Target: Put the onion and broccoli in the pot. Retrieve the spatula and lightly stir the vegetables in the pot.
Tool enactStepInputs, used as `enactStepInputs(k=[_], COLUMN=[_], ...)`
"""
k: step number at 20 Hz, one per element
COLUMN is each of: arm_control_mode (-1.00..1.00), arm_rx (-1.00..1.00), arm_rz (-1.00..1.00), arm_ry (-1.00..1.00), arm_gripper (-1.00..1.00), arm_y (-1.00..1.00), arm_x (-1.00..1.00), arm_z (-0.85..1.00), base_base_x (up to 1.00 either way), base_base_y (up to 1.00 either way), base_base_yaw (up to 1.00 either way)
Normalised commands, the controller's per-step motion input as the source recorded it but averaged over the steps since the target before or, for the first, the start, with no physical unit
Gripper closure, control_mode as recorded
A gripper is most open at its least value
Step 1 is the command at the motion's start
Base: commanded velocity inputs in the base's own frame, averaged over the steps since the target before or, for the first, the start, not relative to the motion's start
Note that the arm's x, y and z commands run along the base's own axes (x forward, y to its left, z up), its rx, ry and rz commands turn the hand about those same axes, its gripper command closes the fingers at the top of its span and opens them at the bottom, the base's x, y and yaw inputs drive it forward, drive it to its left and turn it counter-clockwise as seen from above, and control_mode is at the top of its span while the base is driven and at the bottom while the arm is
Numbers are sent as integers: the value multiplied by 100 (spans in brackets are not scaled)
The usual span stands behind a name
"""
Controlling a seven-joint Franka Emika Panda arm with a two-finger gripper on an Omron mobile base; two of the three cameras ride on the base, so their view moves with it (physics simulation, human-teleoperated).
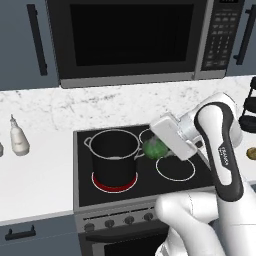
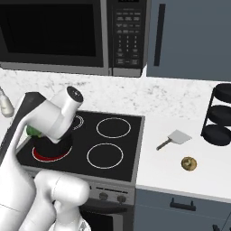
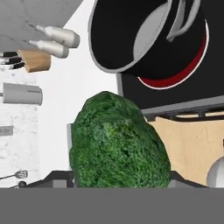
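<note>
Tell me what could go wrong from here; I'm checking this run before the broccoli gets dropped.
1. The broccoli, held in the gripper, hangs high in front of the pot, not over the opening; released now, it would likely fall to the floor in front of the stove.
2. Moving across, the broccoli or jaws could clip the pot's rim or handle and shift the pot off its glowing red burner.
3. The onion lies on the counter, not yet in the pot.

one pot (image 1: 115, 152), one broccoli (image 1: 156, 148), one onion (image 2: 188, 164), one spatula (image 2: 175, 138)
</note>
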Motion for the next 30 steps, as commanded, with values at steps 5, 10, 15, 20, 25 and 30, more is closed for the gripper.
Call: enactStepInputs(k=[5,10,15,20,25,30], arm_control_mode=[-100,-100,-100,-100,-100,-100], arm_rx=[-6,-11,-8,-10,-10,-10], arm_rz=[0,-1,0,-2,-2,-2], arm_ry=[0,-1,2,1,0,0], arm_gripper=[100,100,100,100,100,100], arm_y=[27,32,13,11,9,15], arm_x=[27,14,34,32,24,17], arm_z=[13,2,-5,-15,-16,-17], base_base_x=[0,0,0,0,0,0], base_base_y=[0,0,0,0,0,0], base_base_yaw=[0,0,0,0,0,0])
